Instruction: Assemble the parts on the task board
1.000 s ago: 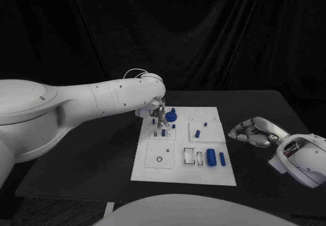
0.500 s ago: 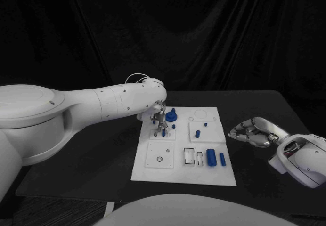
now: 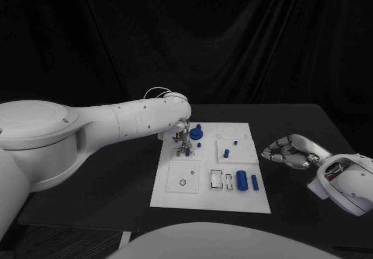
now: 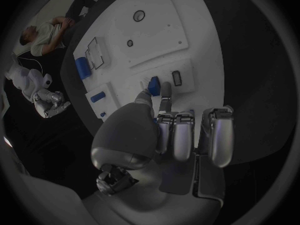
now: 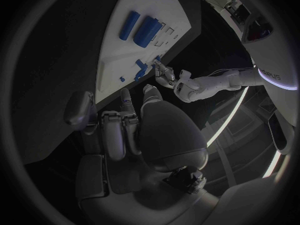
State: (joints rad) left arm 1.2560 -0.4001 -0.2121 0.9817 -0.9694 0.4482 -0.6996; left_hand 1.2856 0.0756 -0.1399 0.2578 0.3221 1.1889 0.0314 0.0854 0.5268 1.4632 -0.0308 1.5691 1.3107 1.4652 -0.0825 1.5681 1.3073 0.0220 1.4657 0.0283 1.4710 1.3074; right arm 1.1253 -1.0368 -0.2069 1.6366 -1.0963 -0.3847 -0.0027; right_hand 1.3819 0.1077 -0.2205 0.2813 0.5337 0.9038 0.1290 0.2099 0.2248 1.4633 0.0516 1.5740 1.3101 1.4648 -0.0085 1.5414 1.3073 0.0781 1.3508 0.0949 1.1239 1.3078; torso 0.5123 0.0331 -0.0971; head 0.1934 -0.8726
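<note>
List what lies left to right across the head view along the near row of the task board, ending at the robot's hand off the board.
Black ring → empty rectangular slots → thick blue cylinder → thin blue cylinder → bare black table → right hand, fingers curled in, beside the task board.
</note>
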